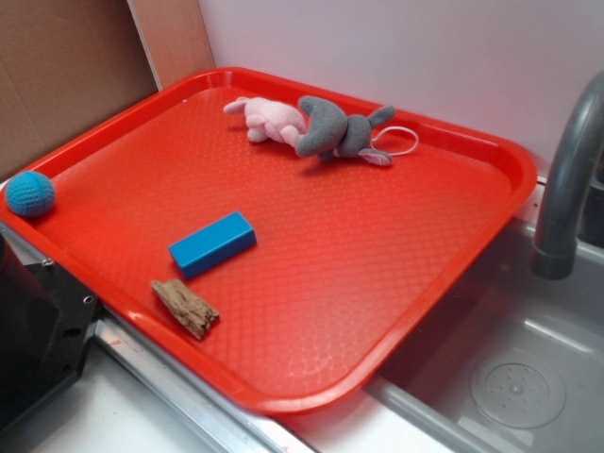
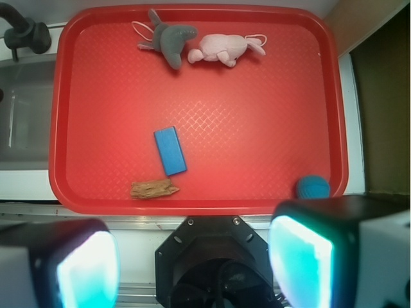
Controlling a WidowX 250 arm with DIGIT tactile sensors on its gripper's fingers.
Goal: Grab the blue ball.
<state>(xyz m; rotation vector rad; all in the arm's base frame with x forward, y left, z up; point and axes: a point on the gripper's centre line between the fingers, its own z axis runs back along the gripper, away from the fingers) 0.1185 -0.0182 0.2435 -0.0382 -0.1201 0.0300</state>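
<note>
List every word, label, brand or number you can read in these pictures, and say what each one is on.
None: no readable text in either view.
The red tray, blue ball, blue block, wood piece, plush toy and faucet all carry no print.

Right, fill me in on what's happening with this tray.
Nothing is being held yet. The gripper is open, up above the near edge of the red tray. The blue ball it is meant to grab sits untouched in a tray corner. A blue block, a wood piece and a pink-and-grey soft toy also lie there.
</note>
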